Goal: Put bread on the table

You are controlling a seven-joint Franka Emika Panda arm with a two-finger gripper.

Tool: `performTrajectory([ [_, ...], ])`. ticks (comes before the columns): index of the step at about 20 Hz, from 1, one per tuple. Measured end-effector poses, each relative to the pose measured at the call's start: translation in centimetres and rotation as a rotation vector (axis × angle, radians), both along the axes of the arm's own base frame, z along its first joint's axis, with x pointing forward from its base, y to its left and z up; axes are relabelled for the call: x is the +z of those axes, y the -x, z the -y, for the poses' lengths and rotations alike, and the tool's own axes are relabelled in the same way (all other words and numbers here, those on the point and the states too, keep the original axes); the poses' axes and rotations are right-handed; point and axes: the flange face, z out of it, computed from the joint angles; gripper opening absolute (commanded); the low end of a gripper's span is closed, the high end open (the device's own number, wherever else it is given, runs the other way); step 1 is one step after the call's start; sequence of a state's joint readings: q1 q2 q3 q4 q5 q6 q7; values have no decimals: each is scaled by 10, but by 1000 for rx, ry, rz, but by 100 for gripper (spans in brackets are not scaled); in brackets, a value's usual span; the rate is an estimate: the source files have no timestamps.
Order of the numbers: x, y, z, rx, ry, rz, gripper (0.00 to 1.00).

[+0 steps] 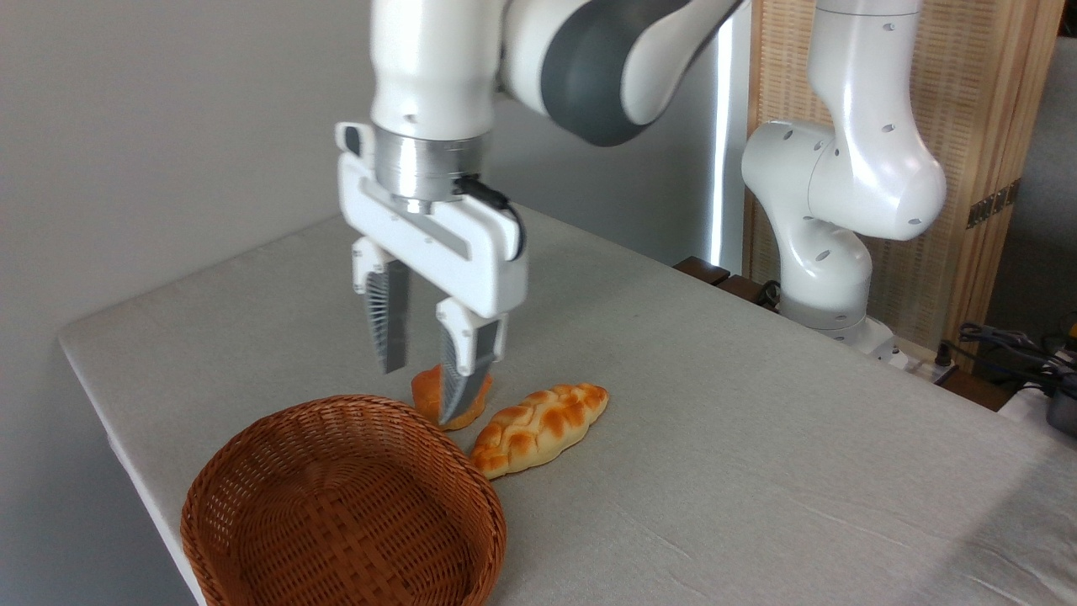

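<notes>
The bread [539,426], a long braided golden-brown loaf with pale patches, lies flat on the grey table [757,438] just right of the wicker basket [341,505]. My gripper [421,383] hangs open above the table, left of the loaf and behind the basket's far rim. Nothing sits between its fingers. Its right finger [461,370] stands in front of a small round orange bun [431,396] and hides part of it.
The basket is empty and sits near the table's front left edge. The arm's white base [829,252] stands at the far right edge, with cables [1010,345] beyond it. A wooden screen stands behind the base.
</notes>
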State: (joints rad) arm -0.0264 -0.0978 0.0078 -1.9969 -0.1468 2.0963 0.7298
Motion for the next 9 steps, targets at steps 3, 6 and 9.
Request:
performTrajectory([
  [3,2,-27,16,50,14,5,100],
  [6,7,-43,18,71,21,19,100],
  [9,14,-50,18,93,27,26,100],
])
